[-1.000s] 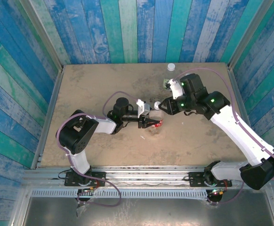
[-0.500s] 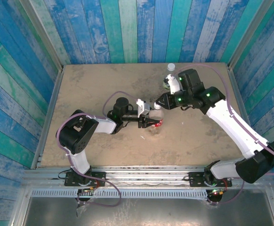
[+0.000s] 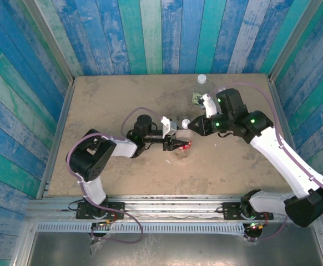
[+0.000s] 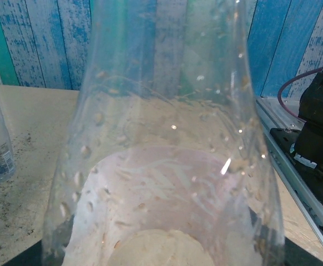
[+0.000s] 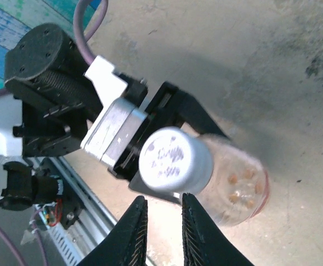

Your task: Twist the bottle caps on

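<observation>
While the red-labelled bottle (image 3: 185,146) is held upright near the middle of the tabletop (image 3: 111,100) by the left end effector (image 3: 179,144), whose jaws are closed on either side of its clear body, a white cap (image 5: 175,159) is seen resting on its neck. The right end effector (image 5: 163,204) is placed just beside that cap and clear of it. Its fingers are drawn almost together, with only a thin slit between them, and nothing is held in them. From the right wrist view the cap is seen to sit square on the bottle, but whether it has been turned fully home cannot be told. It is judged that this cap is either seated or close to it.

Further back, the green-yellow-labelled bottle (image 3: 196,99) is stood near the right arm and partly hidden by it. A second white cap (image 3: 202,78) is seen at the far edge of the tabletop, on top of this bottle. The task is therefore judged to be partway through: one bottle is in hand, and the other already has a cap on.
</observation>
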Motion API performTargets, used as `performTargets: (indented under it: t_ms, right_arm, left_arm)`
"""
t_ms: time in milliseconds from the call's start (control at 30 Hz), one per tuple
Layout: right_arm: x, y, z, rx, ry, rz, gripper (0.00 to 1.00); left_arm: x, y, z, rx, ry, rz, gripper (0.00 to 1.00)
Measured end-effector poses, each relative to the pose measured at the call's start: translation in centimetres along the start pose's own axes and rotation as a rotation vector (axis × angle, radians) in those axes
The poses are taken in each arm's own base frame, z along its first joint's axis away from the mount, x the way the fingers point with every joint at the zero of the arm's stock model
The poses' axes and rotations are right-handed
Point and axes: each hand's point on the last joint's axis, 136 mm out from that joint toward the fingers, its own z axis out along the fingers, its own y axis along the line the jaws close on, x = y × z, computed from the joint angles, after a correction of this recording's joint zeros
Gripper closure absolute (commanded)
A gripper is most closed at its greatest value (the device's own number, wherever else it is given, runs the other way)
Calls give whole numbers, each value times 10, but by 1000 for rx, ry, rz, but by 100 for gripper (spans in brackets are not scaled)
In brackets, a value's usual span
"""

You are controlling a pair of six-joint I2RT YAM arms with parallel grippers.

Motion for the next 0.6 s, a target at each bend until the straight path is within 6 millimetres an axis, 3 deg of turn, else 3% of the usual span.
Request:
performTargets:
  t_ms: [67, 233, 400, 600]
  right_arm:
    - [6, 1, -3, -6, -1, 6, 76]
    - [2, 0, -11, 16, -41, 11, 54]
    - [-10, -4, -8, 27, -73, 13, 57]
    - [-31, -7, 12, 18, -59, 6, 66]
  left_arm:
    - [0, 0, 0, 0, 0, -2, 43]
    - [0, 0, 0, 0, -1, -6, 43]
    - [0, 0, 0, 0, -1, -6, 43]
    - [0, 0, 0, 0, -1, -6, 43]
